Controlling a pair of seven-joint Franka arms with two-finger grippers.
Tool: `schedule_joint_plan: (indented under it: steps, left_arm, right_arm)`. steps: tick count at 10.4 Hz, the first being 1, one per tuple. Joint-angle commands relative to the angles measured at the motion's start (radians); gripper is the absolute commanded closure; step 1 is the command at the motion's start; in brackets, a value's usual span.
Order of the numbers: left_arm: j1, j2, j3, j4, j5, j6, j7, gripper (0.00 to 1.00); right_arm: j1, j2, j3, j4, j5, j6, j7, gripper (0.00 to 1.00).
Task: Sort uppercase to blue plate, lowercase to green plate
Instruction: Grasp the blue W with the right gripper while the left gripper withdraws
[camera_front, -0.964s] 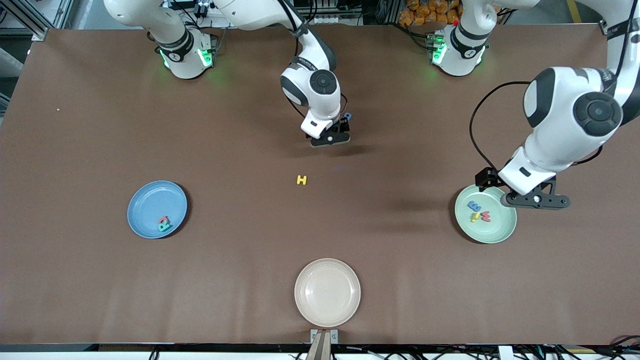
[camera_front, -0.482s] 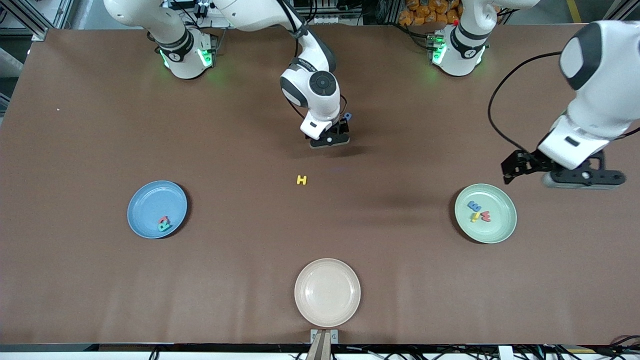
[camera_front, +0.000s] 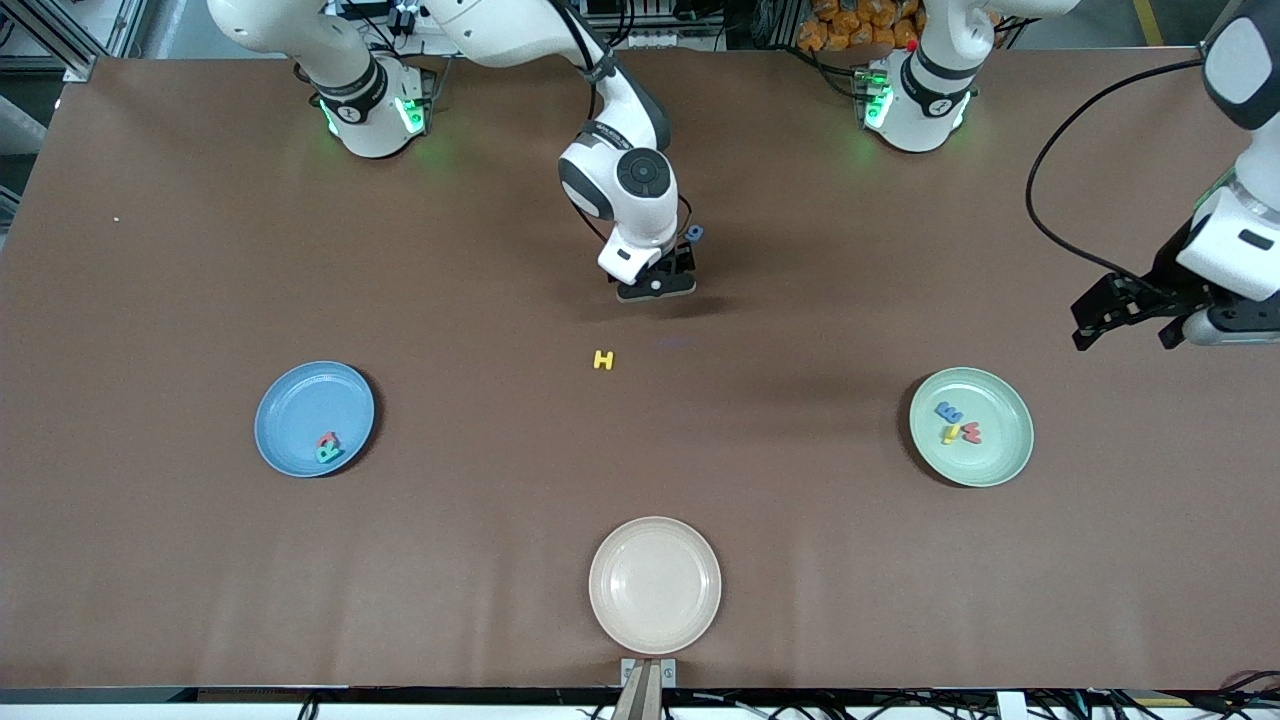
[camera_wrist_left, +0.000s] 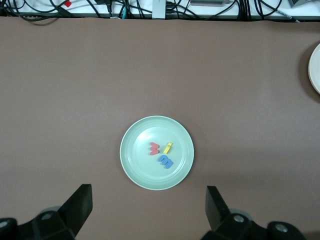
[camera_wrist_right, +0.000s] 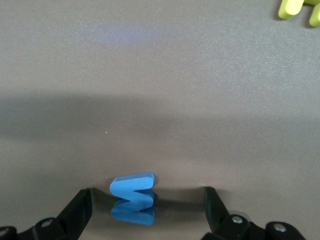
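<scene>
My right gripper (camera_front: 686, 248) is down at the table's middle, open, with the blue M (camera_front: 695, 233) between its fingers (camera_wrist_right: 82, 202), which stand apart from the M (camera_wrist_right: 132, 192). The yellow H (camera_front: 603, 360) lies nearer the front camera. On the blue plate (camera_front: 300, 400) rest the teal R (camera_front: 328, 452) and the red Q (camera_front: 326, 438). The green plate (camera_front: 990, 460) holds the blue E-like letter (camera_front: 948, 410), the thin yellow one (camera_front: 952, 433) and the red w (camera_front: 971, 432). My left gripper (camera_front: 1125, 325) hangs open and empty over bare table beside the green plate (camera_wrist_left: 137, 165).
A cream plate (camera_front: 655, 585) sits at the table's front edge, in the middle, with nothing on it. Both arm bases stand along the edge farthest from the front camera. Cables run along the front edge (camera_wrist_left: 150, 10).
The left gripper has pulled off the green plate toward its own end of the table, staying open. The right gripper has shifted a little at the blue M.
</scene>
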Motion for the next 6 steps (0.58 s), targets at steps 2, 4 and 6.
schedule_joint_plan:
  steps: [2, 4, 6]
  left_arm:
    - [-0.015, -0.023, 0.03, 0.018, -0.024, -0.064, 0.034, 0.0]
    - [-0.015, -0.036, 0.03, 0.047, -0.024, -0.144, 0.031, 0.0]
    - [-0.013, -0.03, 0.025, 0.085, -0.036, -0.201, 0.031, 0.0]
  right_arm:
    - [0.009, 0.01, -0.002, 0.023, 0.009, 0.017, 0.031, 1.0]
    - [0.011, 0.008, -0.002, 0.022, 0.009, 0.036, 0.031, 1.0]
    - [0.006, -0.001, -0.002, 0.019, 0.009, 0.034, 0.031, 1.0]
